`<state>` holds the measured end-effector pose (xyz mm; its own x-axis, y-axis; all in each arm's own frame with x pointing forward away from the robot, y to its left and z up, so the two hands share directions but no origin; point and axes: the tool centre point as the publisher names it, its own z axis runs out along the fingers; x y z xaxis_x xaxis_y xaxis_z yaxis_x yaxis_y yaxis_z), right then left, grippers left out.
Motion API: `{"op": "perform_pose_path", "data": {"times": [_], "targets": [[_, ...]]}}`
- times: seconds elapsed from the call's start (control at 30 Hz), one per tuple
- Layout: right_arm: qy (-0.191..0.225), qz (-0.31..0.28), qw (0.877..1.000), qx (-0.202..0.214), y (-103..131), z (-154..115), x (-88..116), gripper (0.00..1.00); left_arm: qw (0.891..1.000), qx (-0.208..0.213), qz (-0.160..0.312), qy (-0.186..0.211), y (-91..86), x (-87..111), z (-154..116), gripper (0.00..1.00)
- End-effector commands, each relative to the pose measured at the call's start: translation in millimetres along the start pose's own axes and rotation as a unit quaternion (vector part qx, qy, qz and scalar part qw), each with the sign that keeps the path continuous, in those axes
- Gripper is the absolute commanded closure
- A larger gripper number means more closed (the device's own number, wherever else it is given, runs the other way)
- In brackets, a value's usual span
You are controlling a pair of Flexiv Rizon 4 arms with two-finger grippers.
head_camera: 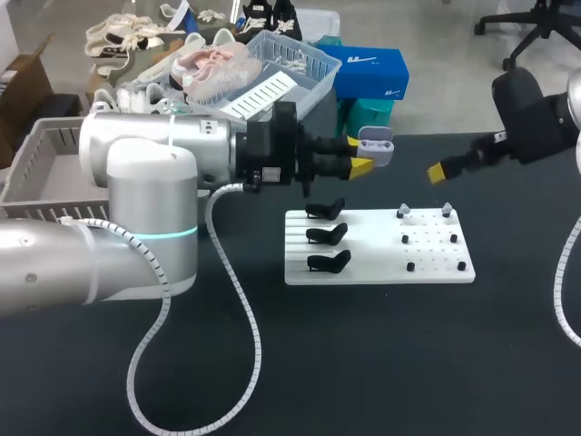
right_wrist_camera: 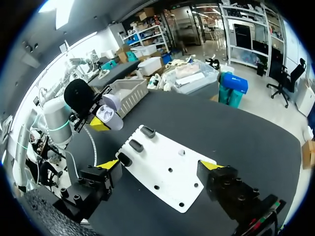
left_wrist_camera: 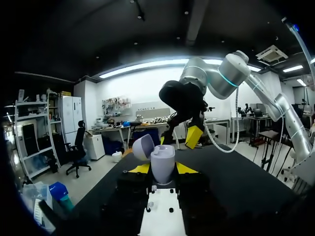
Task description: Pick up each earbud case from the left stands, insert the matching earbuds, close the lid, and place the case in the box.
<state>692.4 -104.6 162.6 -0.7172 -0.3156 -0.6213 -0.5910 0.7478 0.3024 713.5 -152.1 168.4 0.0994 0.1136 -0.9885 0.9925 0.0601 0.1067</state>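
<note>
A white board [head_camera: 377,259] lies on the dark table [head_camera: 363,363]. On the board's left side three black stands [head_camera: 328,235] sit in a row. On its right side are small pegs, and two pale earbuds [head_camera: 403,212] rest on the far ones.

Above the board's far edge, the left gripper [head_camera: 358,155] is clamped on a lavender case [head_camera: 379,149], one yellow tip on each side. The case stands upright with its lid [left_wrist_camera: 143,146] hinged open. Pale recesses show in its top, though it is hard to tell whether anything sits in them.

Just right of the case and apart from it, the right gripper [right_wrist_camera: 160,166] hangs above the table with fingers spread wide, holding nothing.

At the far left stands a grey slatted box [head_camera: 41,150], its inside largely hidden by the left arm.
</note>
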Motion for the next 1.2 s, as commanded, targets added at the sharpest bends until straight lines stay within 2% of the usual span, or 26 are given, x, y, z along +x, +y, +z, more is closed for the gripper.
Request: {"op": "perform_pose_path", "data": {"times": [0.03,0.67,1.2], "targets": [[0.001,0.006,1.0,0.021,3,-8,6,0.0,1.0,-0.014,0.012,-0.016,-4.1,3.3,0,1.0],[0.005,0.009,1.0,0.018,1,0,4,0.0,0.997,-0.036,0.061,-0.024,-3.3,11.6,-2,1.0],[0.011,0.018,1.0,0.016,-10,3,12,0.0,0.997,-0.037,0.054,-0.028,-5.9,10.9,-4,1.0]]}}
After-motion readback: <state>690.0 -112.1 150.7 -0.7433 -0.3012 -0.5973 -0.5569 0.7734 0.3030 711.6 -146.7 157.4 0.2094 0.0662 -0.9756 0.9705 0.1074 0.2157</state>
